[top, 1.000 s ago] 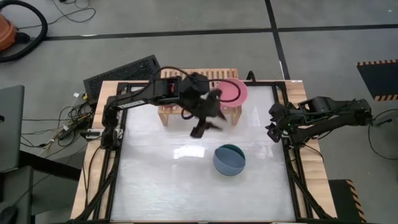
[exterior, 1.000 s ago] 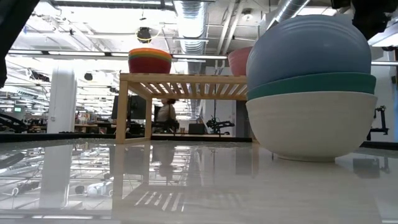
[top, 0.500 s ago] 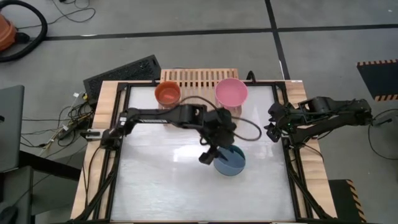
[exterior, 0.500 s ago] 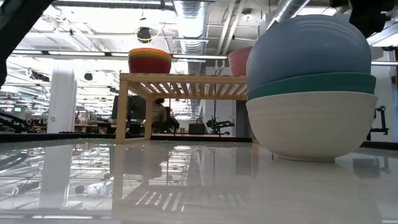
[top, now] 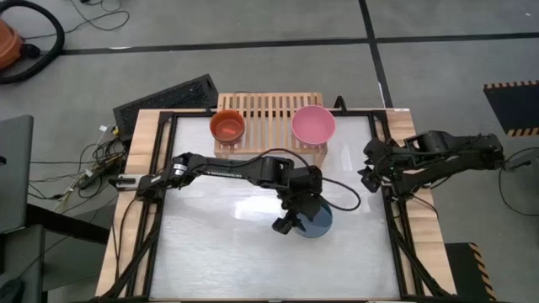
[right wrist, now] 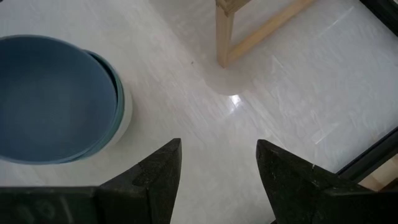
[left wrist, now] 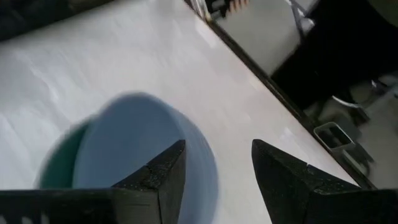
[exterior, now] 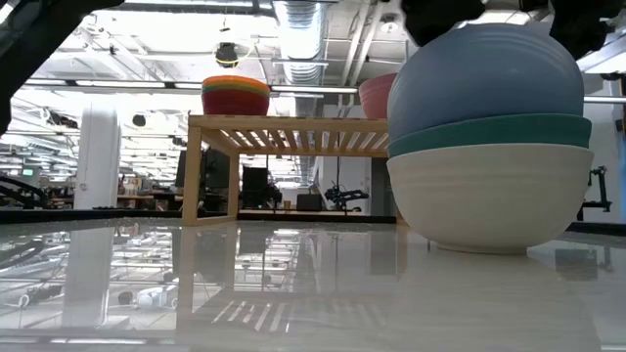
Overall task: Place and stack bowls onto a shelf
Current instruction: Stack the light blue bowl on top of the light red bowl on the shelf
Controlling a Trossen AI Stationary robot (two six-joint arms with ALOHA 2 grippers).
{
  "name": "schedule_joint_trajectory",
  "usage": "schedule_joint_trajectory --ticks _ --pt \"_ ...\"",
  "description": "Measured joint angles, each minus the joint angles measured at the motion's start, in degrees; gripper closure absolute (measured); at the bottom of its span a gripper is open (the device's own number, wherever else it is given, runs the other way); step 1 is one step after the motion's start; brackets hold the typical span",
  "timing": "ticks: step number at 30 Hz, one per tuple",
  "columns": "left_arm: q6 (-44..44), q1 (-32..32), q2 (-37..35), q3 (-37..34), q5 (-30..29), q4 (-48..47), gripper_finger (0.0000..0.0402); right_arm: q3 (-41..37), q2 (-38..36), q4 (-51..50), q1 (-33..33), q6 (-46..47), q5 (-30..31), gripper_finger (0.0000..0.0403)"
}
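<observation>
The left arm reaches across the white counter [top: 210, 244], its hand [top: 296, 217] poised over a stack of three bowls near the counter's middle, fingers [left wrist: 163, 177] spread with a clear gap between them and pinching nothing; one finger hangs over the edge of the top bowl. The stack, seen level from the low view, has a blue bowl [exterior: 486, 78] on top, a teal bowl [exterior: 489, 133] beneath it and a cream-white bowl [exterior: 489, 196] touching the counter. At the far edge stands the light-wood shelf [top: 268, 108], its slatted top carrying an orange-red bowl [top: 227, 127] toward the left end, topping a small nest of bowls, and a pink bowl [top: 313, 124] toward the right end, the two well apart. The right arm waits at the counter's right edge, its hand [top: 370, 175] with fingers [right wrist: 155, 177] spread wide and empty, looking toward the stack and one shelf leg. A black keyboard [top: 164, 98] lies just beyond the counter's far left corner.
</observation>
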Motion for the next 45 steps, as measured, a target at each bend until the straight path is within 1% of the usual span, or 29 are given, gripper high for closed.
schedule_joint_trajectory --ticks 3,5,7,9,12,14,17,22,23,27,31,34,38,41,45 --pt "-0.73 0.04 0.78 -0.19 -0.38 -2.25 0.0233 0.0 0.0 -0.05 0.09 0.01 -0.04 0.0168" --pt "-0.67 0.06 2.03 -0.06 -0.6 0.15 0.0233 0.0 0.01 -0.01 0.15 -0.05 -0.06 0.0168" --pt "-1.4 0.07 2.4 -0.15 -0.73 -1.51 0.0233 0.0 0.01 -0.07 0.31 -0.19 -0.14 0.0168" --pt "-2.03 0.06 3.06 -0.03 -0.46 -0.73 0.0233 0.0 0.0 -0.07 0.39 -0.34 -0.18 0.0168" --pt "-1.8 -0.08 3.42 -0.11 0.05 -3.32 0.0233 0.0 0.02 -0.14 0.37 -1.28 -0.2 0.0168" --pt "-1.07 -0.32 3.48 -0.1 -0.54 -2.75 0.0238 0.0 0.02 -0.14 0.37 -1.52 -0.2 0.0168" --pt "-0.06 -0.47 3.3 0.07 -1.85 -2.86 0.0273 0.0 0.02 -0.14 0.36 -1.68 -0.17 0.0168" --pt "1.23 -0.7 3.13 0.64 -1.94 -3.57 0.0381 0.0 0.02 -0.14 0.37 -1.65 -0.17 0.0168" --pt "1.39 -0.77 2.97 0.64 -2.25 -3.56 0.039 0.0 0.02 -0.14 0.37 -1.63 -0.16 0.0168" --pt "1.64 -1.21 2.7 2.99 -4.86 -5.16 0.0399 0.0 0.02 -0.11 0.37 -1.49 -0.15 0.0168" --pt "-0.01 -1.15 -0.96 2.71 -6.03 -4.28 0.04 0.0 0.0 -0.05 0.37 -1.46 -0.13 0.0168" --pt "0.41 -1.05 -4.17 2.95 -9.98 -5.07 0.0401 0.0 0.0 -0.01 0.37 -1.47 -0.09 0.0168" --pt "5.1 -0.73 -8.6 2.98 -21.19 -5.43 0.0401 -0.02 0.02 0.02 0.33 -1.46 0.28 0.0168" --pt "8.38 0.11 -11.47 2.98 -28.78 -2.91 0.0401 0.0 0.02 0.11 0.28 -1.46 1.26 0.0168" --pt "10.31 1.97 -13.63 2.97 -34.43 2.3 0.0401 0.0 0.02 0.3 0.24 -1.42 2.97 0.0168"
